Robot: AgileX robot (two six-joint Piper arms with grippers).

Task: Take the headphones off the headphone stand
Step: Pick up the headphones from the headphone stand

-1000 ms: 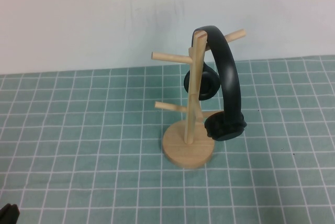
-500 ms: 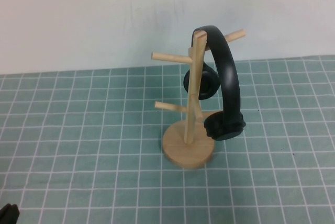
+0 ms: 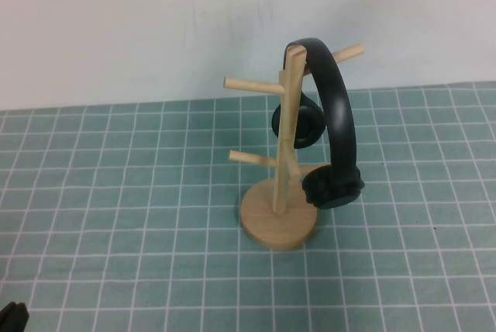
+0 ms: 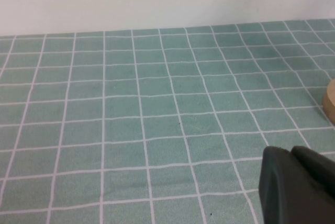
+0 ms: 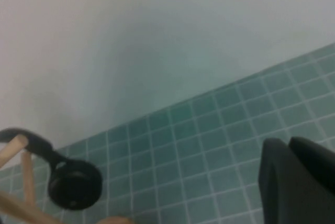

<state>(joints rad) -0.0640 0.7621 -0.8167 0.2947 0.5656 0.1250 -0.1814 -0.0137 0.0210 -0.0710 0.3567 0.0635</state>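
Observation:
The black headphones (image 3: 341, 107) hang over the top of the wooden headphone stand (image 3: 275, 222), which stands right of the table's middle. One ear cup (image 3: 333, 185) hangs low at the front right of the post. The other ear cup (image 3: 298, 124) is behind the post. My left gripper (image 3: 12, 316) is at the near left corner, far from the stand, shut and empty (image 4: 290, 150). My right gripper (image 5: 289, 143) is out of the high view; its wrist view shows it shut and empty, with the headphones (image 5: 73, 185) and the stand (image 5: 26, 177) some way off.
A green cloth with a white grid (image 3: 124, 192) covers the table. A white wall (image 3: 155, 22) rises behind it. The stand's base edge (image 4: 330, 101) shows in the left wrist view.

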